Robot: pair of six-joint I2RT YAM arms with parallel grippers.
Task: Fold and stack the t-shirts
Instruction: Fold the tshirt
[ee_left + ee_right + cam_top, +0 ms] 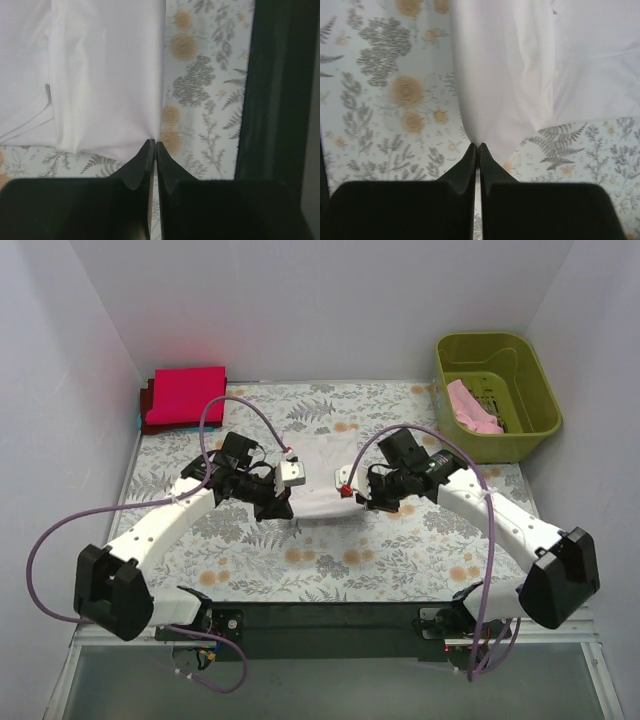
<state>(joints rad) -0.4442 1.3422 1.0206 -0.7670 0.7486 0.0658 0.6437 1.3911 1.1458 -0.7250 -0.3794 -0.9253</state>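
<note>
Across the middle of the floral bench [400,550], the white t-shirt [318,480] is lying partly folded, and both arms are leaning in over its near edge. The left end effector [153,145] is pinching the shirt's near corner at about 7 o'clock, its fingers pressed together on the cloth. The right end effector [478,147] is clamping the corner at 5 o'clock the same way. Up at 10 o'clock the crimson t-shirt [187,395] is sitting folded by the wall. At 2 o'clock the pale pink t-shirt [472,408] is lying crumpled inside the olive-green basket [540,390].
</note>
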